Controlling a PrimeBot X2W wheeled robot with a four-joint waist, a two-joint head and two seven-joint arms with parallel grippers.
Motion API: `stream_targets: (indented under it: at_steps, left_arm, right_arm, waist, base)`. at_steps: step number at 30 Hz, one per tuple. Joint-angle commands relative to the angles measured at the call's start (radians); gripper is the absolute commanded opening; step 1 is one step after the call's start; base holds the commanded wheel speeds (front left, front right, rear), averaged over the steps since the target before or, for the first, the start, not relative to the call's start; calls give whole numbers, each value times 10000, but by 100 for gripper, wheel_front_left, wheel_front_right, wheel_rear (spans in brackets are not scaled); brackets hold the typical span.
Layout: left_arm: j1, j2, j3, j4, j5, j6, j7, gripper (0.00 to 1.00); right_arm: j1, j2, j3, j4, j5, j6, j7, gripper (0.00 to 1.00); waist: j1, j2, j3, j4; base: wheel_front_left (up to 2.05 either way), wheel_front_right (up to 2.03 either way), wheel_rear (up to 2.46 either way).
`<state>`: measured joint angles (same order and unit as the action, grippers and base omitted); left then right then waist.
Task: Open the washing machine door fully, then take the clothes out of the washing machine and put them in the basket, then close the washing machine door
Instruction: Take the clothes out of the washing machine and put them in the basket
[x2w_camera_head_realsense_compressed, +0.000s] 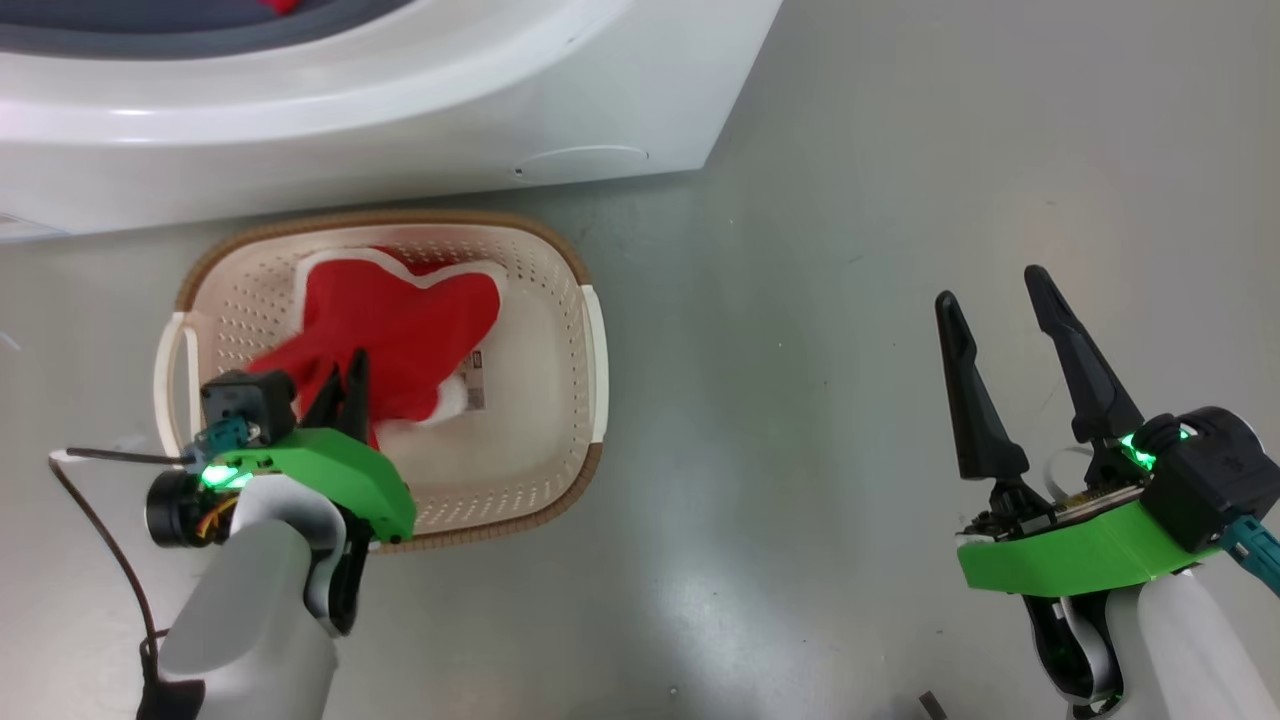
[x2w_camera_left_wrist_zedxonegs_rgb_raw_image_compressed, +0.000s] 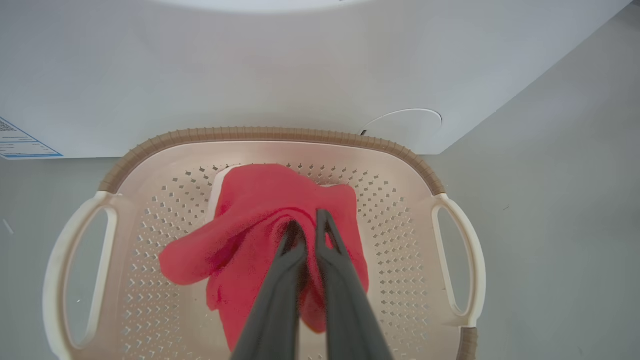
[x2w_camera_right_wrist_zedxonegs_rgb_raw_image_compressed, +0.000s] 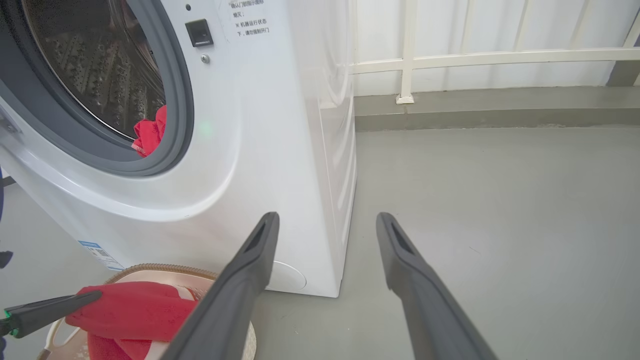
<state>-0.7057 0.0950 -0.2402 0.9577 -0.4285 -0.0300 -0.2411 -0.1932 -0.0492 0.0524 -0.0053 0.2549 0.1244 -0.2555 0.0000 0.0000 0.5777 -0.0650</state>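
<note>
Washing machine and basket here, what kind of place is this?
Most likely a laundry corner, maybe on a balcony. A white washing machine stands with its drum showing, a basket holding red clothes sits on the grey floor before it, and a white railing runs along the far side.

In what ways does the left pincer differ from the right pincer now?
The left pincer is shut on a red garment; the right pincer is open and holds nothing. The left pincer is over the basket; the right pincer is over bare floor, apart from the basket. Both have two long dark fingers and a green mount.
</note>
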Motion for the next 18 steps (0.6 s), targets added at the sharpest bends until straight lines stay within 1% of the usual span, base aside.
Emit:
stream_targets:
  at_steps: [1,5,9,10,12,13,15,17,18]
  left_arm:
    - [-86,206,305,160,-55,-97,-160,0]
    - [-475,109,543,881,-271,-235,-194,0]
    - [-772,132,691,1141,-233,-308,-202,0]
    - [-821,127,719,1182,-217,-330,-203,9]
    - [-898,128,742,1308,-158,-360,-203,40]
    - [-929,128,759,1360,-134,-376,-204,49]
    - [-961,120,776,1517,-95,-418,-204,75]
    - [-980,121,778,1661,-46,-453,-205,92]
    - [-981,123,781,1712,-21,-471,-205,98]
  right_arm:
    - [-90,-10,290,-272,82,63,-63,100]
    - [-163,-10,320,-245,111,63,-63,100]
    - [-236,-10,399,-230,154,63,-63,100]
    - [-253,-10,410,-227,157,63,-63,100]
    - [-278,-10,410,-214,158,63,-63,100]
    - [-289,-10,407,-202,161,63,-63,100]
    - [-311,-10,413,-180,164,63,-63,100]
    - [-334,-10,431,-157,168,63,-63,100]
    - [-344,-10,441,-148,177,63,-63,100]
  waist:
    - [0,0,215,-80]
    - [0,0,352,-118]
    - [0,0,511,-173]
    - [0,0,545,-184]
    - [0,0,598,-203]
    - [0,0,615,-210]
    - [0,0,639,-233]
    - [0,0,650,-255]
    - [0,0,648,-263]
  base:
    - [0,0,0]
    - [0,0,0]
    - [0,0,0]
    - [0,0,0]
    - [0,0,0]
    - [0,0,0]
    - [0,0,0]
    - [0,0,0]
    - [0,0,0]
